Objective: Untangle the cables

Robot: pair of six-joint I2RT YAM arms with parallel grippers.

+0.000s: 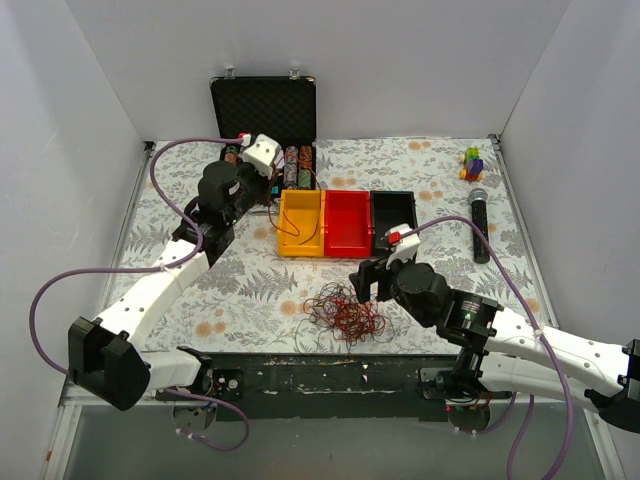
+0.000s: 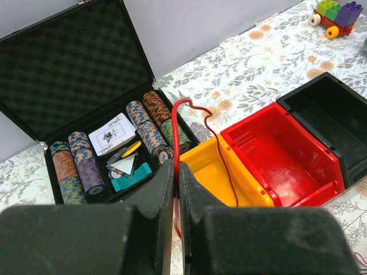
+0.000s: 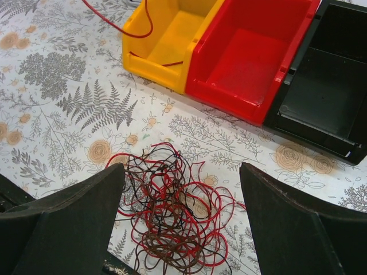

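Left gripper (image 2: pixel 176 180) jaws clamped on one red wire (image 2: pixel 175 132) (trailing into yellow bin (image 2: pixel 203 163)), right gripper (image 3: pixel 182 172) jaws wide open above cables (image 3: pixel 172 217)

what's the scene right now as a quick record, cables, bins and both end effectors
left end effector: shut on one red cable, held above the yellow bin; the cable's tail hangs into that bin
right end effector: open, over the cable nest, holding nothing
cable nest: red and dark wires, tangled, in front of the bins
red bin: empty, beside the yellow bin
black bin: empty, beside the red bin
chip case: open, behind the bins
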